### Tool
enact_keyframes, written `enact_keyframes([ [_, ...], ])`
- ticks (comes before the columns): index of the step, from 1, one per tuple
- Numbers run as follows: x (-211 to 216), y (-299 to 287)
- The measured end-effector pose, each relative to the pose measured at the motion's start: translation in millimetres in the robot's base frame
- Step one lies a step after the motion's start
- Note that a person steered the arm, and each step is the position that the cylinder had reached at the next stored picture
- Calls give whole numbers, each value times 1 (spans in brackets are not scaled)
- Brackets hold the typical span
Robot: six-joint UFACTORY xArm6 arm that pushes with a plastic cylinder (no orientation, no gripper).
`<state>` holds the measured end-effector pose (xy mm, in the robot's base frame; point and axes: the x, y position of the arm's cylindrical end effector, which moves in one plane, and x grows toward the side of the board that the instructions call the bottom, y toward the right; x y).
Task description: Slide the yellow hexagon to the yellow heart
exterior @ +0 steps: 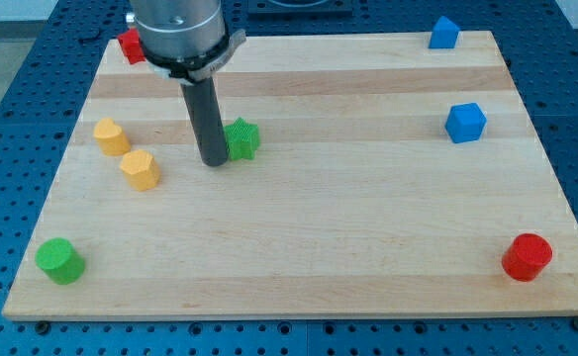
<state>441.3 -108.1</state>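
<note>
The end effector, a bare rod with nothing to grip, has my tip [214, 162] right of the yellow hexagon [141, 169]; the yellow heart [111, 136] sits just beyond, farther left.

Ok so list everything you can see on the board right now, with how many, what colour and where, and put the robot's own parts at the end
Yellow heart: one, yellow, the view's left, upper of the yellow pair.
Yellow hexagon: one, yellow, just below and right of the heart, a small gap apart.
Green star: one, green, centre-left, right beside my tip.
Green cylinder: one, green, bottom-left corner.
Red cylinder: one, red, bottom-right corner.
Red block: one, red, top-left corner, partly hidden by the arm.
Blue cube: one, blue, right side.
Blue block: one, blue, top-right edge.
Wooden board: one, light wood, under everything.
My tip: one, dark rod, right of the hexagon, apart from it.
</note>
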Motion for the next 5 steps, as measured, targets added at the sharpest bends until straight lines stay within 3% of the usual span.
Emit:
enact_keyframes([
  [1, 22, -2],
  [5, 16, -76],
])
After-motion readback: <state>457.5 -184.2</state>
